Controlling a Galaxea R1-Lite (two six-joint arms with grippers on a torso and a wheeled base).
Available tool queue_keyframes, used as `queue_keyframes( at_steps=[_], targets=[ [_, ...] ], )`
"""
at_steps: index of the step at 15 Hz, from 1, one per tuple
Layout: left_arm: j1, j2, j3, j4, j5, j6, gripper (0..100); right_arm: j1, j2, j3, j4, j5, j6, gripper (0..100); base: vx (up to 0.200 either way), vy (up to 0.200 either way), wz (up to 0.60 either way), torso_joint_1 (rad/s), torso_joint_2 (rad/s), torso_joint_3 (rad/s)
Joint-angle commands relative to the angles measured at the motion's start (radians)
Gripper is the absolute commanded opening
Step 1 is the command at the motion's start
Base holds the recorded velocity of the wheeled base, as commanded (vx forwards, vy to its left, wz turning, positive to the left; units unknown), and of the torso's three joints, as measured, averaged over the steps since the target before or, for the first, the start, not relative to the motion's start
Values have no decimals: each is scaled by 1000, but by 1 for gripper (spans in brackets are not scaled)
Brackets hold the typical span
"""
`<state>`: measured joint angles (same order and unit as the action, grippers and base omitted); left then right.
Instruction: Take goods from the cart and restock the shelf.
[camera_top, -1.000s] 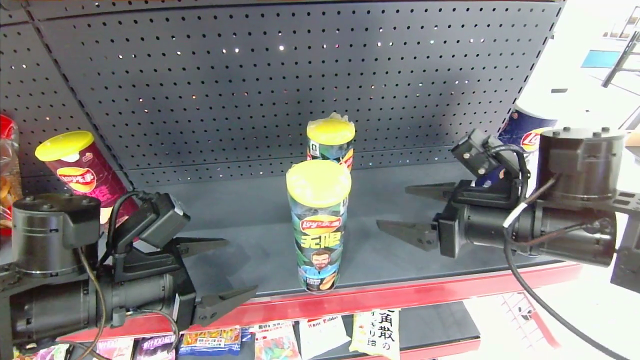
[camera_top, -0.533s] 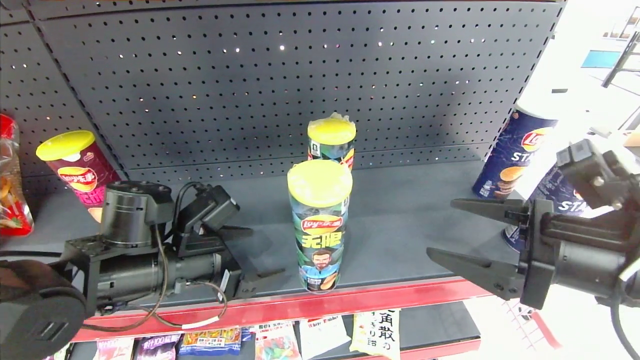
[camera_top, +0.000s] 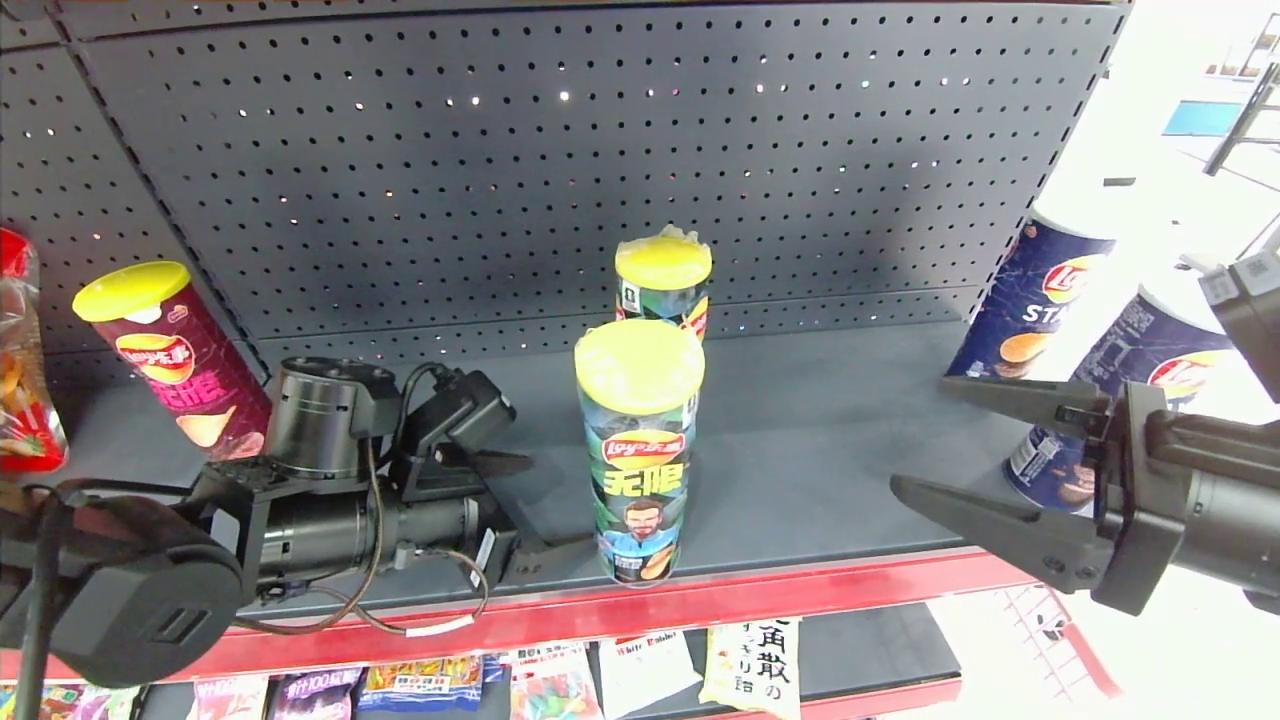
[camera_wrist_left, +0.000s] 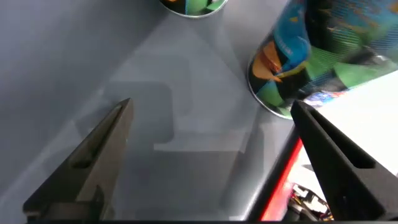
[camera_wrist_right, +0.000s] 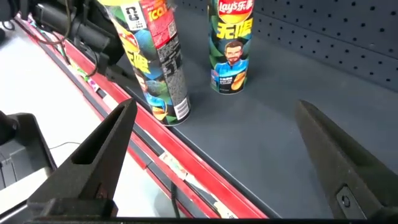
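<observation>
Left claw (camera_top: 540, 505), spread and empty, sits low over the shelf (camera_top: 800, 440) just beside the front green canister (camera_top: 640, 450), upright at the red lip, the rear canister (camera_top: 662, 285) behind it; right claw (camera_top: 925, 435) hangs released near the shelf's right front; placement is still being adjusted; next move: pushing the front canister right with the left claw, in line with the rear one.

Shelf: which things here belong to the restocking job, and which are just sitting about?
Job: shelf, front green can, rear green can, left pincer, right pincer.
Sitting about: pink can, far blue can, near blue can, packets.

Front can (camera_top: 640, 450) at shelf (camera_top: 800, 440) edge, second can (camera_top: 662, 285) behind
</observation>
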<state>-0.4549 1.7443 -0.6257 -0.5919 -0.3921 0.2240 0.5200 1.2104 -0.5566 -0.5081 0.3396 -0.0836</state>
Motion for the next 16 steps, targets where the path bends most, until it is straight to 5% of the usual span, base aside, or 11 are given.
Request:
queue_keyframes(
  at_steps=[1, 16],
  targets=[
    [-2, 18, -17, 0, 1, 0, 100, 0, 1, -2, 0, -1, -1, 100, 0, 0, 0, 0, 0, 0],
    [-18, 49, -69, 0, 7, -6, 100, 0, -3, 20, 3, -1, -1, 100, 0, 0, 0, 0, 0, 0]
  ],
)
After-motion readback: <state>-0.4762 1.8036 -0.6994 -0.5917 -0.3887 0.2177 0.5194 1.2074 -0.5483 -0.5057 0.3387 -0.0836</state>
